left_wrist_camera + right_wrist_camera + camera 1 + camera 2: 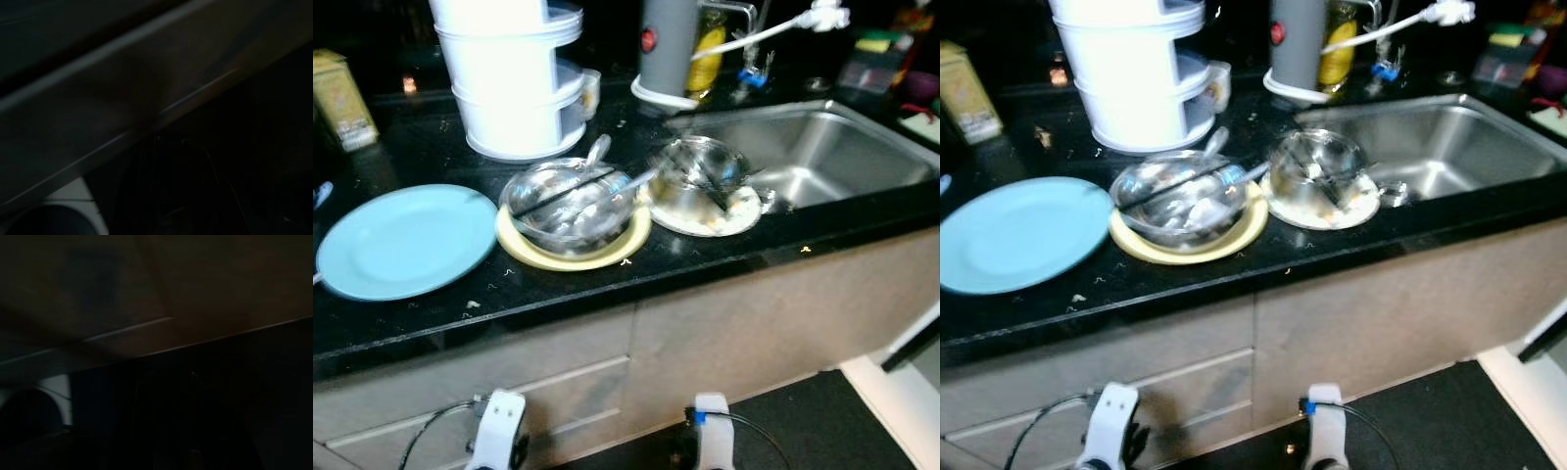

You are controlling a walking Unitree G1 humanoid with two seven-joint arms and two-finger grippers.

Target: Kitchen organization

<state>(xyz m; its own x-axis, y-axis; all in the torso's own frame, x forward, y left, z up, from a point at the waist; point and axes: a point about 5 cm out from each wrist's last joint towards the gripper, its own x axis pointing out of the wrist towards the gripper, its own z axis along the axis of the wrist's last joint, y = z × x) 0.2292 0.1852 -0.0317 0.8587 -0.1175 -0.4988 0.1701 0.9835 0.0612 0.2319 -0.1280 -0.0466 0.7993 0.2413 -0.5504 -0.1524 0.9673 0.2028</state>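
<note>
far left of the frame, a yellowish tin [342,101] stands on the black counter [431,147], and below it sits a big light blue plate [409,240], bare on top, lying flat near the counter's front edge. just right of that, a yellow plate [570,257] carries a metal bowl [570,206] with cutlery [597,157] and a dark stick lying across it, all a bit blurred. behind those, upper middle, a white tiered container [514,78] rises tall, touching nothing in front of it that i can make out. moving right, a second shiny bowl [700,166] sits on a white plate [729,215] smeared with food, right beside the sink's near corner. behind it a grey cylinder appliance [668,49] with a red button stands on a white base, a yellow bottle [707,49] just beside it. then the steel sink [822,147] fills the right side, a white hose [773,29] arcing over it, and coloured sponges [876,44] at the far upper right. down at the bottom edge, the left arm [499,431] and the right arm [710,431] hang low in front of the beige cabinet doors [705,343], white wrists showing, well below the dishes. the left gripper and right gripper: i cannot tell whether the fingers are spread or pressed together, both wrist views are nearly black, just cabinet edges in shadow.
</note>
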